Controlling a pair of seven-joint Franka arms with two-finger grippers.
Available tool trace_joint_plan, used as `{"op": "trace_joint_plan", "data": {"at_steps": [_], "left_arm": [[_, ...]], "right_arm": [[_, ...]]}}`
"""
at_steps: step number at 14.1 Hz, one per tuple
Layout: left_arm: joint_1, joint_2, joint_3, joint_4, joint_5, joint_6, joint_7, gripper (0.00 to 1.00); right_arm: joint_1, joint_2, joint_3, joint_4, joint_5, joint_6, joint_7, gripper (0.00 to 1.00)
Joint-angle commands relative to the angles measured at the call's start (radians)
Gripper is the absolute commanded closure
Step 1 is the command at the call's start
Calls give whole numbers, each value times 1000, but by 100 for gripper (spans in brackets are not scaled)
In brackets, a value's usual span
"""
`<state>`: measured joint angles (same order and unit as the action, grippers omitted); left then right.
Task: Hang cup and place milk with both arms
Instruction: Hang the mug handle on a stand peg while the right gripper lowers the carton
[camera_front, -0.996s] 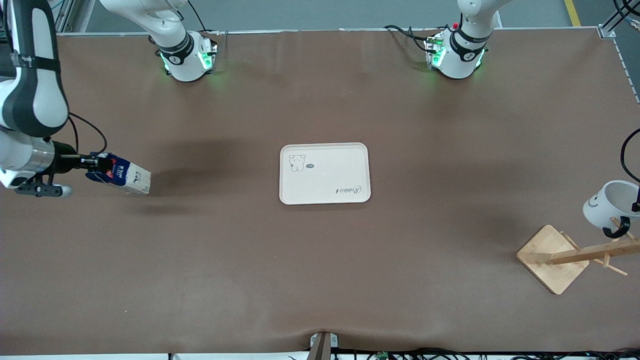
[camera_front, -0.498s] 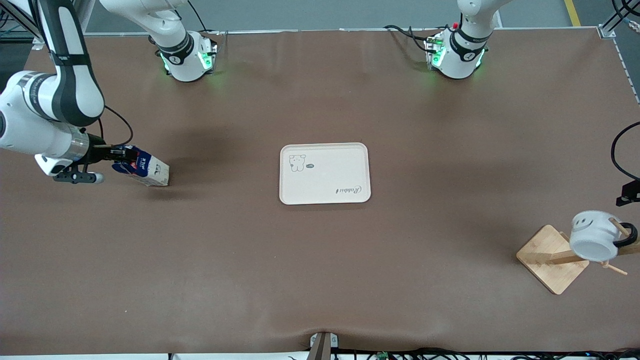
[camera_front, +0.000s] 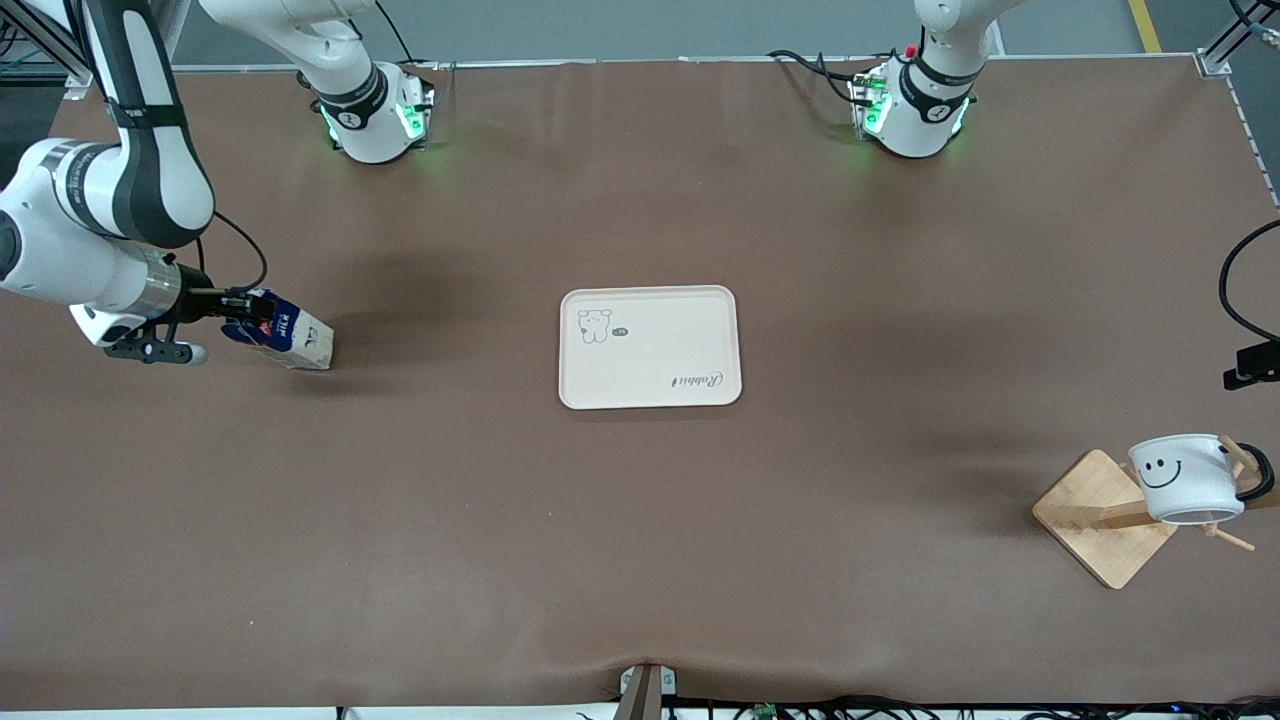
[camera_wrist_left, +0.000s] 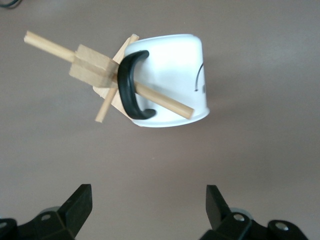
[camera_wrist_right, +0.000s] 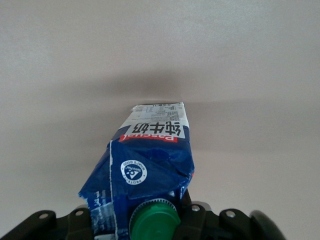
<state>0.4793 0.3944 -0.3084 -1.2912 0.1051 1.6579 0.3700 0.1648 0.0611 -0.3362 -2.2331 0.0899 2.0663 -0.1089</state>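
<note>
Cup (camera_front: 1187, 478): white, smiley-faced. It is hung by its black handle (camera_wrist_left: 129, 86) on a peg (camera_wrist_left: 159, 98) of the wooden rack (camera_front: 1105, 516) at the left arm's end of the tabletop (camera_front: 640, 520), and is carried by the peg alone.

Left pincer (camera_wrist_left: 146, 210): released, jaws spread wide, nothing held. It is kept above and clear of the cup, presumably so the handle is not dragged off.

Milk (camera_front: 282, 340): blue gable-top carton, tilted, lifted off the tabletop at the right arm's end, well apart from the tray (camera_front: 649, 346).

Right pincer (camera_front: 232, 305): clenched on the milk at its top by the green cap (camera_wrist_right: 154, 218), so the base is left free for setting down.

Tray: cream, mid-tabletop, nothing on it; judged the milk's destination.
</note>
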Motion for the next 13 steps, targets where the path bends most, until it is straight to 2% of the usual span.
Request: {"op": "trace_joint_plan", "data": {"at_steps": [1, 3, 4, 5, 6, 7, 13], "left_arm": [[-5, -31, -3, -5, -8, -24, -55, 0], [-8, -45, -4, -5, -8, -24, -71, 0], [-13, -54, -4, -7, -8, -26, -92, 0], [-21, -63, -11, -8, -8, -26, -115, 0], [-21, -68, -18, -8, -8, -32, -128, 0], [-21, -74, -30, -8, -8, -49, -143, 0], [-28, -98, -38, -5, 11, -114, -140, 0]], "right_arm": [[2, -41, 5, -88, -22, 87, 15, 75], [1, -35, 6, -94, -22, 95, 15, 50], [-1, -35, 5, -94, -22, 89, 15, 46], [-4, -34, 5, -92, -22, 83, 14, 32], [-5, -34, 5, -91, -22, 81, 15, 4], [-5, -32, 5, -86, -21, 81, 17, 0], [1, -23, 6, -20, -21, -23, 15, 0]]}}
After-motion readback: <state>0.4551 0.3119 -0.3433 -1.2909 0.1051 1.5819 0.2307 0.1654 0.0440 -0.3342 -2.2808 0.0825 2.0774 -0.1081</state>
